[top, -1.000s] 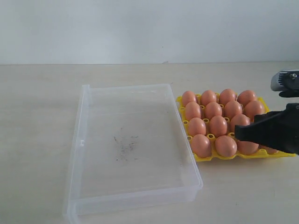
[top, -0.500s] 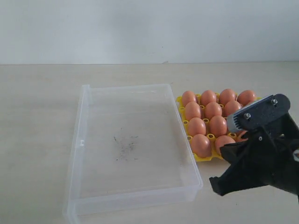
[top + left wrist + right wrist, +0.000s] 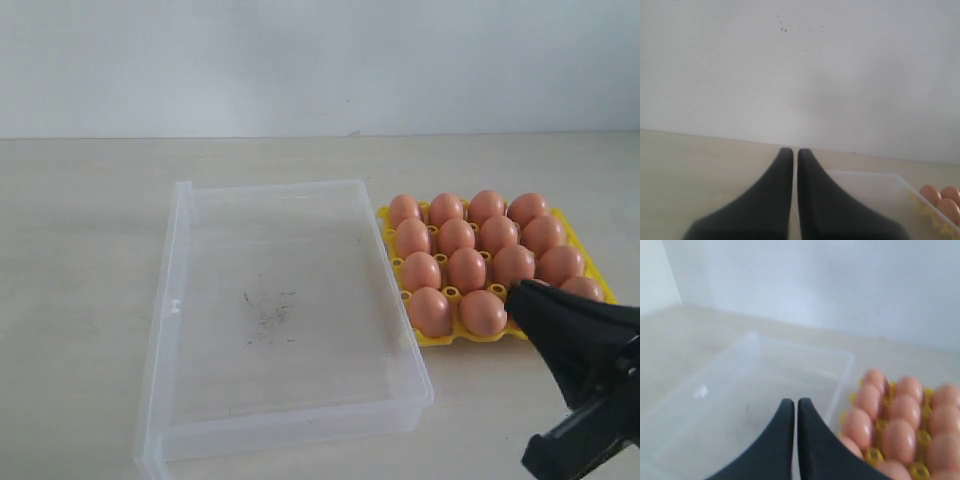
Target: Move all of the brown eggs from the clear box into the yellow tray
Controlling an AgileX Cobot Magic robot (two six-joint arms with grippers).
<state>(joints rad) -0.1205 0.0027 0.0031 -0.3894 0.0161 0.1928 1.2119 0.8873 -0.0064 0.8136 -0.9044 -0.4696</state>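
Right gripper (image 3: 522, 298) sat nearest, off the near corner of the clear box (image 3: 280, 300) on the tray side, jaws pressed together, gripping nothing. Left gripper (image 3: 791, 152) same: closed up, empty, outside the box; I couldn't place it better. Box floor held no eggs, only dark scuffs (image 3: 268, 312). Just beside the box's far-right wall, the yellow tray (image 3: 450, 338) was packed with brown eggs (image 3: 467, 268). I counted fifteen; one spot in the near row was hidden behind the right gripper. I judged the transfer done or all but, pending that spot.
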